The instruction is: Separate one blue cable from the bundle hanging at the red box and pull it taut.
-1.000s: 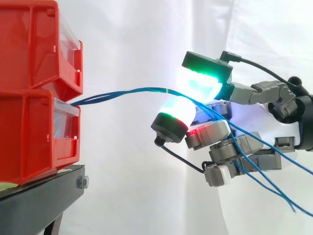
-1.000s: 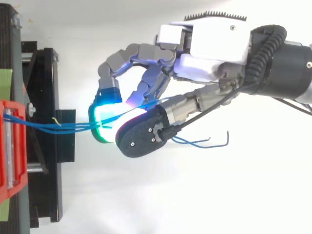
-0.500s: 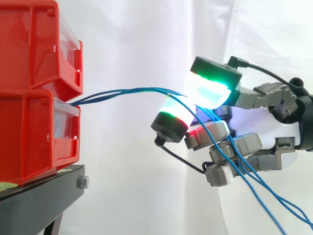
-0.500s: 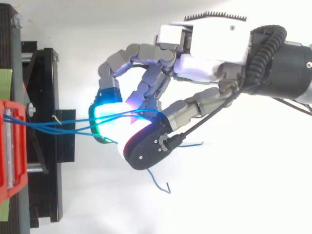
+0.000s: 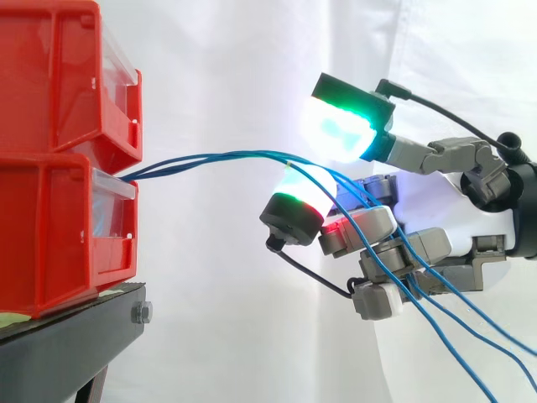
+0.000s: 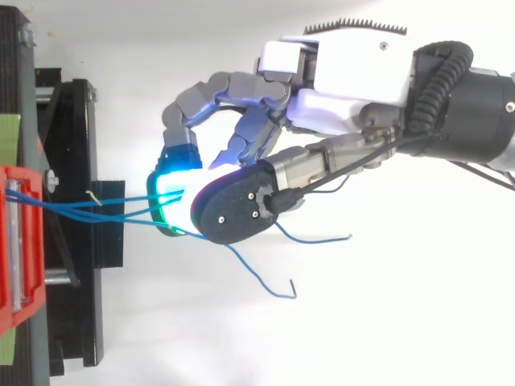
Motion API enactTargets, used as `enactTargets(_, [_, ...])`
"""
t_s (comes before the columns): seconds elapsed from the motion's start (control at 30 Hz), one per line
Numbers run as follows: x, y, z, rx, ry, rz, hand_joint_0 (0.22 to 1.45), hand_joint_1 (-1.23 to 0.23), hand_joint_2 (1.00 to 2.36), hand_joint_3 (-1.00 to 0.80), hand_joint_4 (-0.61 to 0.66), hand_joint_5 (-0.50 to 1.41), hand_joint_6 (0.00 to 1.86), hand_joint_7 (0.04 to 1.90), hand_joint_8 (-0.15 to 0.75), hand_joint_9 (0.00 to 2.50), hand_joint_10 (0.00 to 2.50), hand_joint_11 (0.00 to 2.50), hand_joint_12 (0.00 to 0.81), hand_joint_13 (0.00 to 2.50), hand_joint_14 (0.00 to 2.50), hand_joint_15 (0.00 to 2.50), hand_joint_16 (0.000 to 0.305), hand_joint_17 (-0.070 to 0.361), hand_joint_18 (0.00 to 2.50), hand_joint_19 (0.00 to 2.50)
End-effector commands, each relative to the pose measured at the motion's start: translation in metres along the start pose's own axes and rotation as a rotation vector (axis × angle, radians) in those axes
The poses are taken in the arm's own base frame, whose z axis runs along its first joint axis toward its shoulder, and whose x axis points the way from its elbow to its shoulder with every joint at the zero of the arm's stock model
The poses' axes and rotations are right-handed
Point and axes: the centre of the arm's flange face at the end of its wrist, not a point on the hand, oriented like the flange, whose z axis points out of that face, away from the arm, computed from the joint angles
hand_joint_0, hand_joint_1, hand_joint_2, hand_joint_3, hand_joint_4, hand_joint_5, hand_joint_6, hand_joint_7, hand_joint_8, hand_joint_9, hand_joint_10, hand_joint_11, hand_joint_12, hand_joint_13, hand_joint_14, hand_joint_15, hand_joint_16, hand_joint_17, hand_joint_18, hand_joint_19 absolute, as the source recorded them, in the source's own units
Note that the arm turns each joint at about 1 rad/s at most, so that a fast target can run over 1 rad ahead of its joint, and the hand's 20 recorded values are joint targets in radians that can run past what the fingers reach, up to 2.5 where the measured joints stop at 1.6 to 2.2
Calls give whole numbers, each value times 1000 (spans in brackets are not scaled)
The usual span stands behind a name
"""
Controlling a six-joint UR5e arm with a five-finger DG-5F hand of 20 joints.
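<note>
Blue cables come out btw. the two stacked red bins at left and arc right, w/ some sag, to the hand. Hand is curled on them: cables lie over the lower pad, just under the green-cyan upper pad. They then thread thru the bent fingers and drop to lower right. Strands run bunched, not taut. Top view: loose ends stick out past the hand. Bins sit on black stand, white curtain behind.
</note>
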Motion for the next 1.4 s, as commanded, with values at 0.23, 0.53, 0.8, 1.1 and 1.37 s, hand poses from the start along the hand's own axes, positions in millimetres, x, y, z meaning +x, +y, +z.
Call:
enactTargets(0.23, [0,0,0,0,0,0,603,-775,1019,-173,56,-182,857,1285,240,1095,4,1705,284,1167,526,1883,38,87,976,973])
enactTargets(0.53, [0,0,0,0,0,0,596,-746,1000,-500,140,-184,850,1222,246,1068,4,1679,284,1153,467,1890,39,88,952,962])
enactTargets(0.8, [0,0,0,0,0,-1,614,-415,1000,-500,105,-166,828,1224,234,1141,5,1670,275,1189,440,1879,38,85,973,972])
enactTargets(1.1, [0,0,0,0,0,-1,595,-743,1020,-176,74,-176,847,1291,242,1100,3,1696,287,1187,376,1908,39,87,968,975])
enactTargets(1.37, [0,0,0,0,0,0,663,-851,1013,-332,74,-195,861,1240,246,1042,4,1684,285,1176,313,1918,40,90,954,940])
